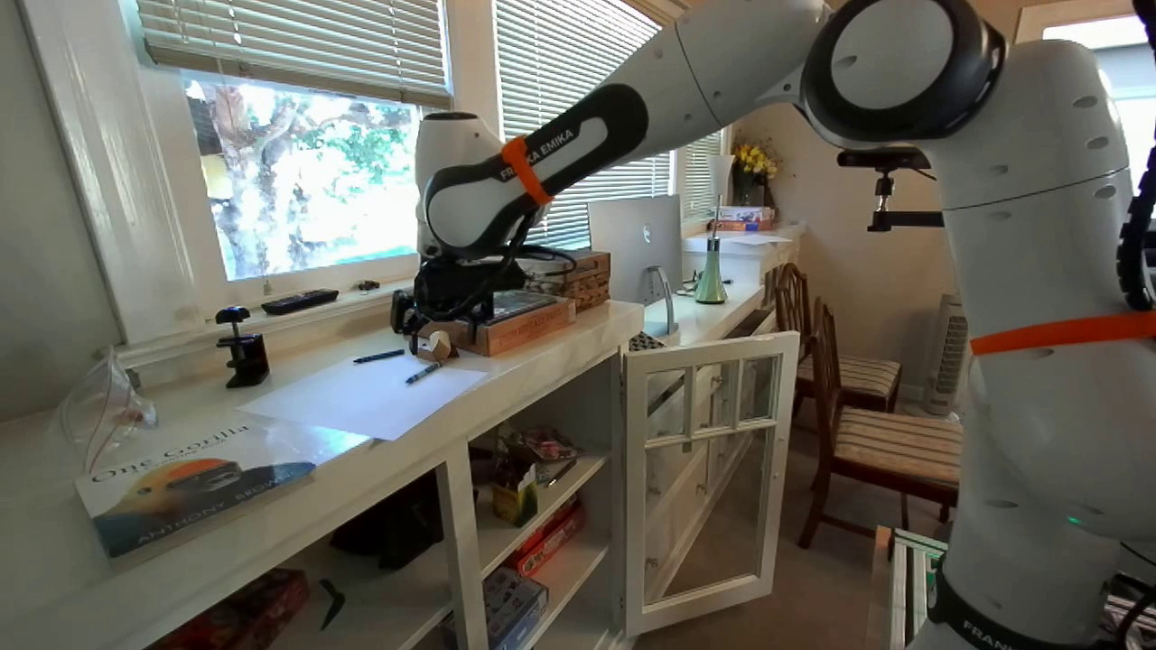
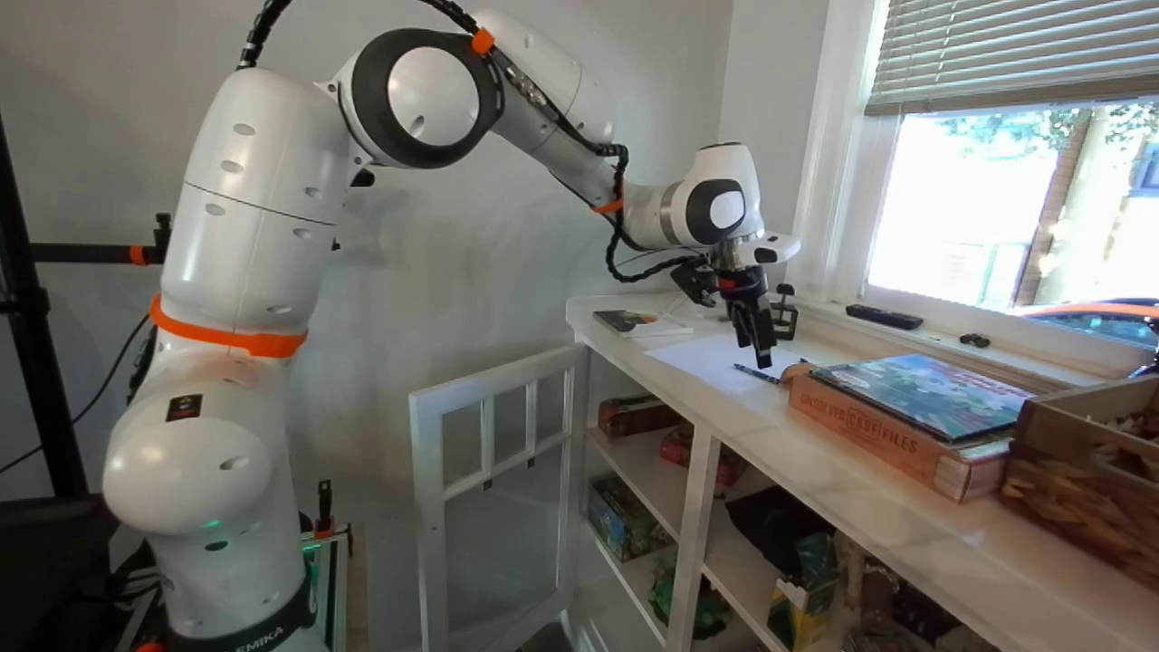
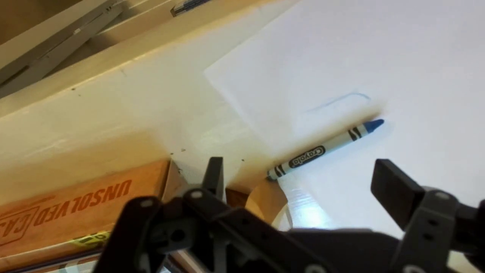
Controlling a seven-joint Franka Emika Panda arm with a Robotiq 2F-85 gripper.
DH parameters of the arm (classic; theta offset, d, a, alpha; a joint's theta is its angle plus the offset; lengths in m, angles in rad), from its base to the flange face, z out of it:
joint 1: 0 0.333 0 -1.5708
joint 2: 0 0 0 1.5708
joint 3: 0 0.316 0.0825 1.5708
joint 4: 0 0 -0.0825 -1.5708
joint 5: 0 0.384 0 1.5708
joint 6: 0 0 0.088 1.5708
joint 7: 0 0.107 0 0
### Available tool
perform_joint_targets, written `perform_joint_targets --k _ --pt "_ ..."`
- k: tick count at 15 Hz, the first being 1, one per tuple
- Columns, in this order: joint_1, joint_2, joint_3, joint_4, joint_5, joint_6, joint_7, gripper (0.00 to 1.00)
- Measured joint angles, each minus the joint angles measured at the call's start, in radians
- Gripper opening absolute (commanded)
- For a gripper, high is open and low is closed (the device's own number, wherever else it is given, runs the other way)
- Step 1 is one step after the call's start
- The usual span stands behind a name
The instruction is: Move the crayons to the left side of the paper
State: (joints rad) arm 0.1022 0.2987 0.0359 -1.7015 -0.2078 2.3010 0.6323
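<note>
A blue crayon (image 3: 322,148) lies across the edge of the white paper (image 3: 341,72) in the wrist view, its rear end beside a small tan object (image 3: 267,201). This crayon also shows in both exterior views (image 1: 423,373) (image 2: 756,373). Another dark crayon (image 1: 379,357) lies at the paper's window-side edge in an exterior view. The paper (image 1: 361,397) lies flat on the white counter; it also shows in an exterior view (image 2: 693,355). My gripper (image 3: 303,180) is open and empty. It hovers above the crayon and the tan object, fingers on either side.
An orange-brown game box (image 1: 524,327) stands close beside the gripper. A black clamp (image 1: 244,357), a book (image 1: 181,492) and a clear plastic bag (image 1: 104,406) stand or lie around the paper. A remote (image 1: 301,301) lies on the sill. A cabinet door (image 1: 704,478) hangs open below.
</note>
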Motion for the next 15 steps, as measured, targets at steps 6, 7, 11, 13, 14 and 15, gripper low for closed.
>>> perform_joint_targets --k 6,7,11,13,14,15 --pt "0.028 0.046 -0.027 0.042 0.000 0.022 0.016 1.00" --pt "0.032 0.052 -0.031 0.046 0.000 0.023 0.022 1.00" --pt "0.042 0.071 -0.036 0.053 0.001 0.023 0.034 0.65" --pt "0.046 0.075 -0.037 0.053 0.001 0.023 0.035 0.49" --pt "0.047 0.077 -0.038 0.054 0.001 0.023 0.035 0.40" --pt "0.048 0.078 -0.038 0.054 0.001 0.023 0.035 0.33"
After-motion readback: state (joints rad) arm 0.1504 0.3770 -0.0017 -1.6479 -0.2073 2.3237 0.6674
